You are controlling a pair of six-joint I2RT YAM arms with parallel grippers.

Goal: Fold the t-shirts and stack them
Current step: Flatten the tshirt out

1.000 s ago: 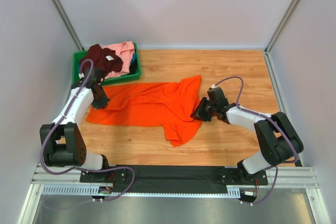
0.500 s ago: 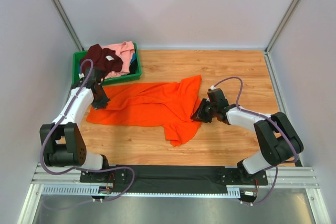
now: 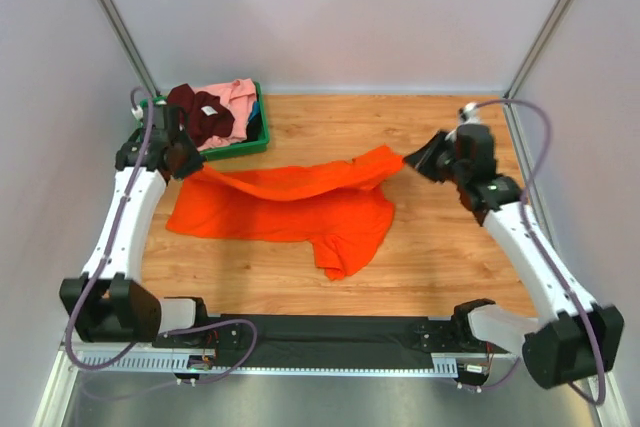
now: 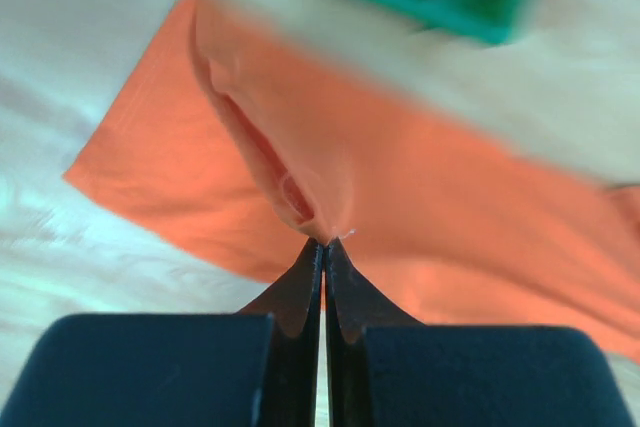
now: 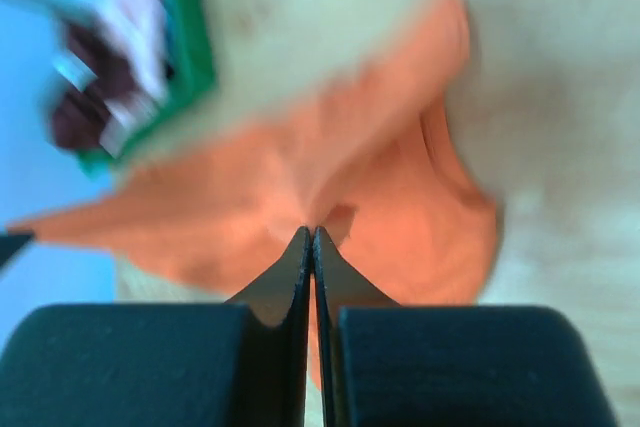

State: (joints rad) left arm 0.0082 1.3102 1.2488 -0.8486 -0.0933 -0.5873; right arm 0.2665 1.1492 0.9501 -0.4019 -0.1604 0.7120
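The bright orange t-shirt (image 3: 290,202) is stretched across the middle of the wooden table, its far edge lifted and its near part resting on the wood. My left gripper (image 3: 190,169) is shut on its left end, raised in front of the bin; the pinch also shows in the left wrist view (image 4: 325,240). My right gripper (image 3: 408,160) is shut on its right end, raised at the right; the cloth shows pinched in the right wrist view (image 5: 311,232). The dark maroon t-shirt (image 3: 200,115) with its white label and the light pink t-shirt (image 3: 236,95) lie in the bin.
The green plastic bin (image 3: 240,142) stands at the table's far left corner, just behind my left gripper. Grey walls close in the table on the left, back and right. Bare wood (image 3: 440,247) lies to the right of the shirt.
Both grippers have risen and moved toward the far side, lifting the orange shirt's far edge off the table so that it sags between them. The right arm swung far right.
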